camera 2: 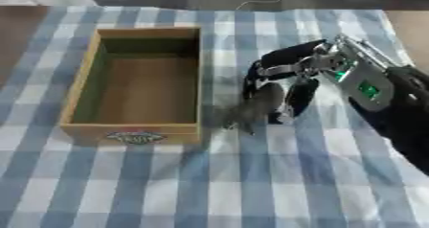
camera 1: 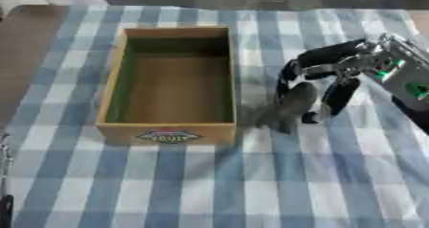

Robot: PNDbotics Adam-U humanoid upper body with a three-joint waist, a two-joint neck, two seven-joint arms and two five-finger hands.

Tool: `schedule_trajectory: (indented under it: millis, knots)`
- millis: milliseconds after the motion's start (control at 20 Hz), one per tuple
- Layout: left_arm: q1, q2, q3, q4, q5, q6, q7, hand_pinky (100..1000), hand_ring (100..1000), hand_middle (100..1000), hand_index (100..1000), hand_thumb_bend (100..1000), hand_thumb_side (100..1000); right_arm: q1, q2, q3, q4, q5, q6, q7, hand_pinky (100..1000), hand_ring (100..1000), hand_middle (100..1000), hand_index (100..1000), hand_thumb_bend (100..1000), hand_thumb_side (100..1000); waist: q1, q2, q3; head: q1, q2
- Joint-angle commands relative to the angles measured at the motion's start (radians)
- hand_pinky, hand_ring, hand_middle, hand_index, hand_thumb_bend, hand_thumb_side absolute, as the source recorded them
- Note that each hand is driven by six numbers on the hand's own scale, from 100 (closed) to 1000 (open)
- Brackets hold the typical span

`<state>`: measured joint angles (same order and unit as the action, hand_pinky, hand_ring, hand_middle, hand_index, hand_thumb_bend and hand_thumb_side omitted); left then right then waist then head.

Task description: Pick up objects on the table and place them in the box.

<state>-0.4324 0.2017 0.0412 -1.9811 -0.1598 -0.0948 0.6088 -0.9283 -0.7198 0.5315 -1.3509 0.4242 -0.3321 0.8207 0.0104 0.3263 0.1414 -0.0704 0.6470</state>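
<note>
An open wooden box with a label on its front wall stands left of centre on the blue-and-white checked cloth, and nothing shows inside it. My right hand reaches in from the right, just right of the box's near corner, fingers pointing down at the cloth. The fingers and thumb are curled round a dark grey rounded object, which is blurred and low over the cloth. A grey shadow lies below it. A dark sliver of my left hand shows at the lower left edge.
The checked cloth covers the table in front of the box and hand. Bare brown table shows at the far left. The table's far edge runs along the top, with grey floor beyond it.
</note>
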Motion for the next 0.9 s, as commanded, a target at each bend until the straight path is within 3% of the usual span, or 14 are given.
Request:
schedule_trajectory:
  millis: [50,650,900]
  knots:
    - [-0.011,0.010,0.001,-0.019,0.003,0.000,-0.004,825,837,781,723,100,621,-0.022,-0.014,-0.014,-0.008,-0.007,-0.077,0.086,820,872,603,723,359,100,0.000,-0.018,-0.001,-0.001,-0.013]
    - [-0.010,0.009,0.000,-0.019,0.004,0.000,-0.005,825,837,781,722,100,622,-0.023,-0.008,-0.003,0.002,-0.017,-0.063,0.086,807,858,552,685,373,100,-0.001,-0.018,-0.003,-0.003,-0.014]
    - [-0.010,0.009,0.000,-0.019,0.004,0.000,-0.005,825,837,781,722,100,624,-0.025,-0.006,-0.005,0.003,-0.030,-0.050,0.086,799,851,532,671,267,100,-0.001,-0.019,-0.003,-0.003,-0.015]
